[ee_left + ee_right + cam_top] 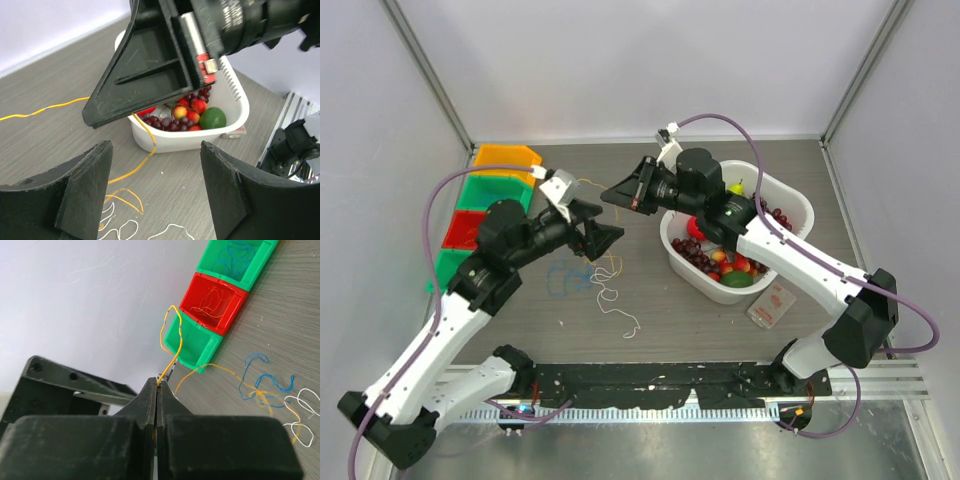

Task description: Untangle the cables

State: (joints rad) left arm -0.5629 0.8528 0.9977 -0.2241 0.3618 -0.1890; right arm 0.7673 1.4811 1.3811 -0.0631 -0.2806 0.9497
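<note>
Pinching the orange cable (178, 347) above the clump (262, 392), the right gripper (158, 385) likely was handing it over to the spread, empty left gripper (155, 150).

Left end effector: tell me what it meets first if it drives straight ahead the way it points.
Likely the orange cable hanging from the shut right end effector, then the white basket wall behind it; depth is unclear.
</note>
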